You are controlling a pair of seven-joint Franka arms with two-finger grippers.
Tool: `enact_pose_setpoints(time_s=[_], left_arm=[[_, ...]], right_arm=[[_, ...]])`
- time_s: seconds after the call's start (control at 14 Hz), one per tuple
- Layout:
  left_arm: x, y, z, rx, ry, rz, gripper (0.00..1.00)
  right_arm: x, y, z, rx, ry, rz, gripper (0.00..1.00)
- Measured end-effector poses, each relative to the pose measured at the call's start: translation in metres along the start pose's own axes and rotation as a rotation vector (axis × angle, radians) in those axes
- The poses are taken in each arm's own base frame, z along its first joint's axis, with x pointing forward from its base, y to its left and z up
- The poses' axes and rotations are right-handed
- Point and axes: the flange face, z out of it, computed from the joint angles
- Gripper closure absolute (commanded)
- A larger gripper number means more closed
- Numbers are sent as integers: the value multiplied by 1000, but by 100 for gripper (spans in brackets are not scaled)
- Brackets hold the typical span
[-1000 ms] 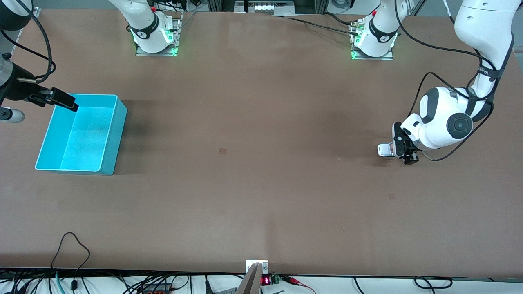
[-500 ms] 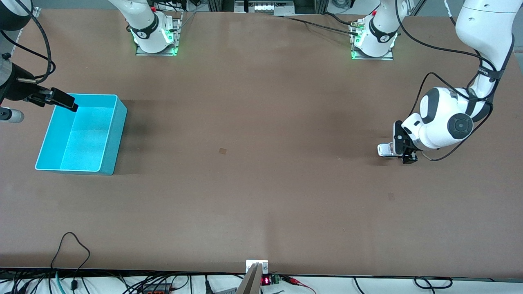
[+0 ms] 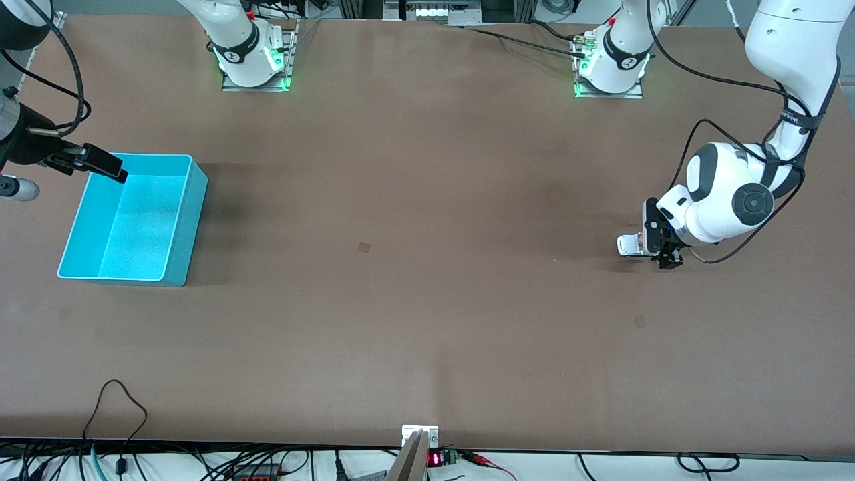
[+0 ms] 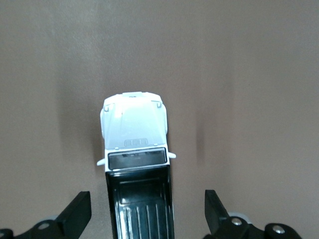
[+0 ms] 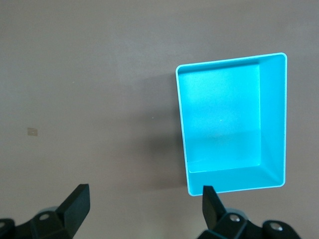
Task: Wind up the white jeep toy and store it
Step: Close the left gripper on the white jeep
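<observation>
— Two end effectors. Where's the jeep [image 4: 135, 164]?
— On the desk [image 3: 427, 300], near the left arm's edge. The left end effector [image 4: 144, 216] is spread wide around it, not touching.
— And the right end effector [image 5: 142, 209]?
— Spread wide above the bin [image 5: 232, 124], waiting.

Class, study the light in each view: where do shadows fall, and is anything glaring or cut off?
Front view: the turquoise bin glows bright inside and casts a shadow toward the left arm's end. Left wrist view: the white jeep toy is sharp, its rear cropped. Right wrist view: even light, no glare.
</observation>
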Motion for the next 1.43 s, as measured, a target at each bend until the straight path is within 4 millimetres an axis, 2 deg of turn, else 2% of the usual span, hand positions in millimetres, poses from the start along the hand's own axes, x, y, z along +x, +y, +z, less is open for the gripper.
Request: enact_pose_setpoints(time_s=[0.29,0.43,0.5,0.79,1.0,1.43], left_arm=[[-1,0,3,3,2,-2,2],[-1,0,3,3,2,-1,15],[-1,0,3,3,3,-1,36],[0,-1,3,6,3,-1,65],[0,-1,3,7,3,-1,75],[0,-1,3,7,3,-1,84]], right_arm=[[0,0,0,0,0,0,0],[0,0,0,0,0,0,0],[0,0,0,0,0,0,0],[0,0,0,0,0,0,0],[0,0,0,0,0,0,0],[1,4,0,0,0,8,0]])
